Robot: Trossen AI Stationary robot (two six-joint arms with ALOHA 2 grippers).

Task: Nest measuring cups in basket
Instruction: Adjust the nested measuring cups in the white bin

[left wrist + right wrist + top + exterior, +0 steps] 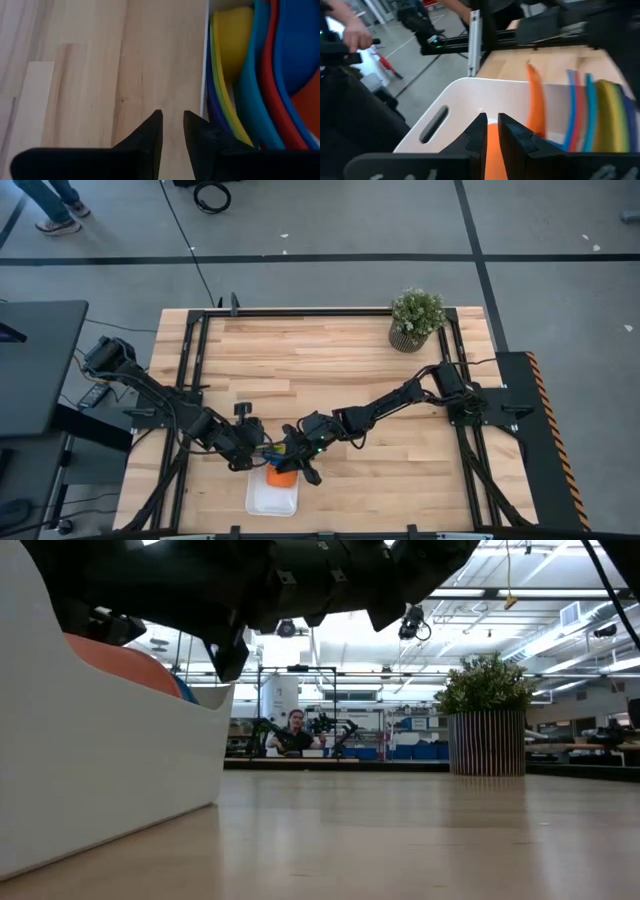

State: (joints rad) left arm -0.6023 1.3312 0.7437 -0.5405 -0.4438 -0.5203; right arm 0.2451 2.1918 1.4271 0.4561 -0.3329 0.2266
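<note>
The white basket [272,498] sits at the near edge of the table [340,380], and the measuring cups [281,475] lie at its far end, stacked on their sides, the orange cup [536,105] outermost, then blue, red, teal, yellow and dark blue rims behind it. The right tool [491,131] reaches over the basket, its fingers nearly together and holding nothing. The left tool [172,131] hangs just outside the basket's wall over bare wood, fingers close together with a narrow gap, holding nothing. A potted plant [416,319] stands at the far right corner.
</note>
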